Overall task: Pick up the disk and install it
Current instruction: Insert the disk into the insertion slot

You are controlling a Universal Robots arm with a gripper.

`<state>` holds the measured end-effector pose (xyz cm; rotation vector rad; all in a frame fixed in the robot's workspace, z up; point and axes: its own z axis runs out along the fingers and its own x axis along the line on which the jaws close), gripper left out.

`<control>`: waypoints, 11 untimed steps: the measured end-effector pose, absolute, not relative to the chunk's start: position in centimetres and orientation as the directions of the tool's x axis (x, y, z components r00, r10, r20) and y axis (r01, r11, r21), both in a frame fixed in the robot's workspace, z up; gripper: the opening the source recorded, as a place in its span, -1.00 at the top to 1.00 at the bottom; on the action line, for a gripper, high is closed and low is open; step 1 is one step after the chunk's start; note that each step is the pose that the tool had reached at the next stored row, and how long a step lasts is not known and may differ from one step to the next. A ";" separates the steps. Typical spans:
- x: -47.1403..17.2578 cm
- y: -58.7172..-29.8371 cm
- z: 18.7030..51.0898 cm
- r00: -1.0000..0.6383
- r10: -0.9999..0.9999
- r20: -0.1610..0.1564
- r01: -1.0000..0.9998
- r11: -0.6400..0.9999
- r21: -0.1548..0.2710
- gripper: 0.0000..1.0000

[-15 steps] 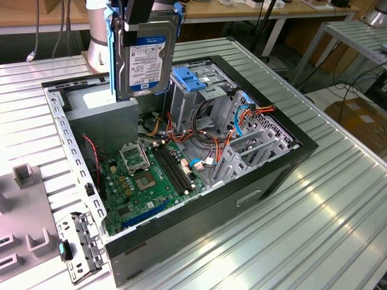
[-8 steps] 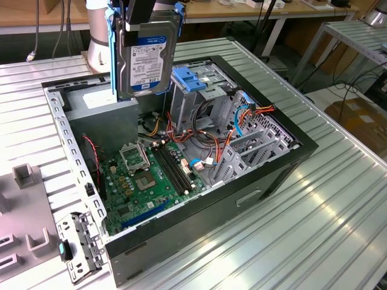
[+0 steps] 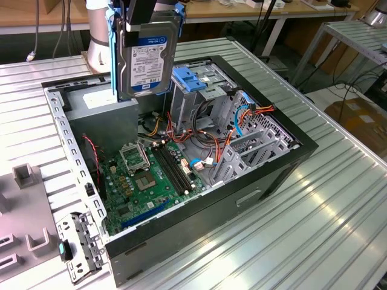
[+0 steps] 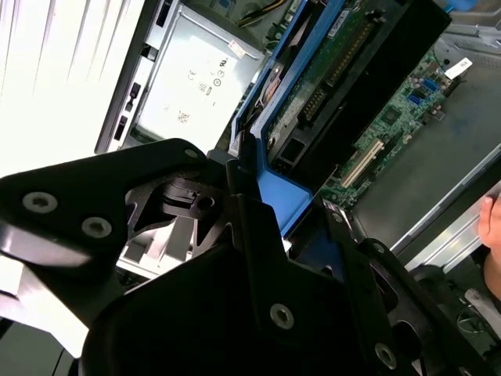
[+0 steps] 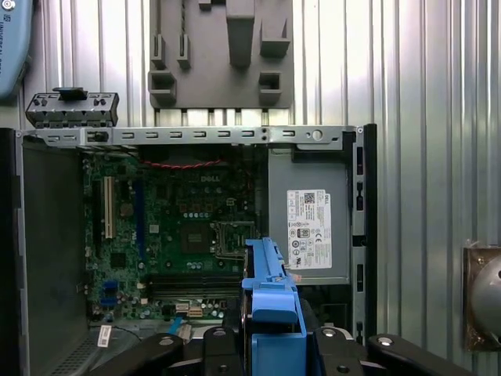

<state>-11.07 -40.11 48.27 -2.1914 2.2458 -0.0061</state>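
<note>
**Ribbed metal workbench, open computer, hard drive held above it**

Silver ribbed panels form the workbench (image 3: 338, 199). An open black computer case (image 3: 266, 175) lies on it on its side, its inside facing up.

In the exterior view, the gripper (image 3: 145, 15) reaches down from the top edge, clamped firmly on the disk (image 3: 145, 54). The disk hangs upright in the air with its white label facing the camera and blue rails along its edges. It sits over the back of the case, above the grey power supply box (image 3: 100, 99), and touches nothing else. In the first wrist view, the blue carrier pokes out from between the black fingers, with the green motherboard (image 5: 180, 235) far below.

Judging by this, the pick-up is done. The installing is not: the disk sits in no bay, and the metal drive cage with its light-blue slotted bracket (image 3: 193, 81) lies apart from it, towards the exterior view's right.

Counted: one disk, one gripper, one case, one motherboard, one power supply box and one blue bracket.
</note>
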 end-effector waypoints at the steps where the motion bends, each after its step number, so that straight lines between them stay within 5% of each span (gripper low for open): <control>1: -11.1 -40.2 48.3 -0.025 -1.000 0.000 -1.000 0.025 -0.005 0.25; 11: -11.1 -41.0 48.3 -0.025 -1.000 0.000 -1.000 0.025 -0.005 0.25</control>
